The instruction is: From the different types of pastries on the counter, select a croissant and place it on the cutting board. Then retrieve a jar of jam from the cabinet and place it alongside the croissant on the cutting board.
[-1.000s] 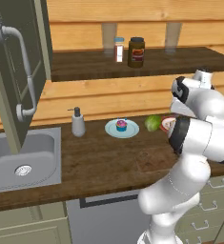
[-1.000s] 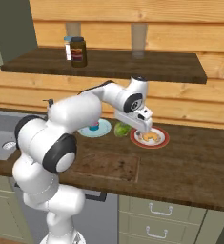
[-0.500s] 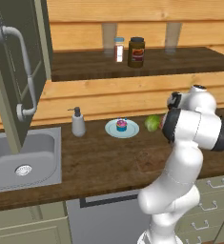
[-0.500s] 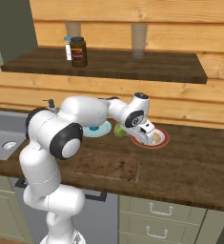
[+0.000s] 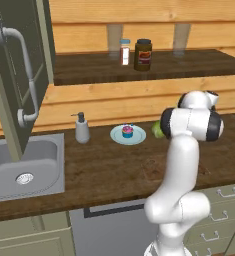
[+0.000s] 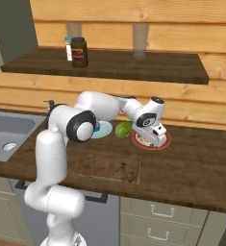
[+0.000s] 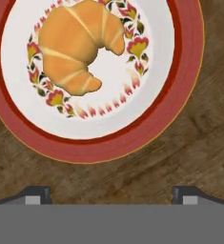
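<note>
The golden croissant (image 7: 77,45) lies on a white plate with a red rim (image 7: 180,90). My gripper (image 7: 111,194) hangs open just above the plate's near edge, with nothing between its fingers and the croissant a little ahead of them. From the right base view the gripper (image 6: 151,139) points down over this plate (image 6: 165,142) on the counter (image 6: 196,163). The dark cutting board (image 6: 107,168) lies in front of it, nearer the counter's edge. A pink cupcake (image 5: 127,131) sits on a pale blue plate (image 5: 116,136). The cabinet door (image 5: 19,75) stands open at left. The jar of jam is on the shelf above.
A green fruit (image 6: 124,129) lies between the two plates. A soap dispenser (image 5: 82,128) stands beside the steel sink (image 5: 24,165). On the wooden shelf (image 5: 189,62) above are a dark jar with a red label (image 5: 143,54) and a white bottle (image 5: 124,52).
The hand has come down over the red-rimmed plate as the arm folded lower. Its jaws have stayed open. Nothing on the counter has moved.
</note>
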Robot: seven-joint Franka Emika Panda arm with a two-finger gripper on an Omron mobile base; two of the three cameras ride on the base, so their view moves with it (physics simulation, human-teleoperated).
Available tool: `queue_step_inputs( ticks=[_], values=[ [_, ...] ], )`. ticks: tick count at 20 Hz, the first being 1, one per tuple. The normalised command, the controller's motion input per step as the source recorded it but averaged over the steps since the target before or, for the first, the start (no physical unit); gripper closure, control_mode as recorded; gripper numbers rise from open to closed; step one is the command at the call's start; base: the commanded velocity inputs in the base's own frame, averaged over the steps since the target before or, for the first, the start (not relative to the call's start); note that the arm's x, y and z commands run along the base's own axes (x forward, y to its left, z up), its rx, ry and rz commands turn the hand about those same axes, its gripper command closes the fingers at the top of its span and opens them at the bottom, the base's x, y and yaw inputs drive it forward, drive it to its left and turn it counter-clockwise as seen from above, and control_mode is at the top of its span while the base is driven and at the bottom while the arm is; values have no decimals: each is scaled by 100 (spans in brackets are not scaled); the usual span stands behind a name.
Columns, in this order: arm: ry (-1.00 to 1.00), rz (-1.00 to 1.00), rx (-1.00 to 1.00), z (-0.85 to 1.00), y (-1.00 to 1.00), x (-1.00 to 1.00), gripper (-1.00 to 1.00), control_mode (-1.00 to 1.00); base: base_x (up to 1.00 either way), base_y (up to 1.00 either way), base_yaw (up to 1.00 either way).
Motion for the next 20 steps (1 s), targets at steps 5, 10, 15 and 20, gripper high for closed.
queue_step_inputs(
  ticks=[5,10,15,20],
  values=[
    [10,0,14,-13,-19,80,-100,-100,0,0,0],
    [11,-4,2,-31,3,59,-100,-100,0,0,0],
    [5,-5,0,-35,5,33,-100,-100,0,0,0],
    [0,-5,0,-42,15,12,-100,-100,0,0,0]
  ],
)
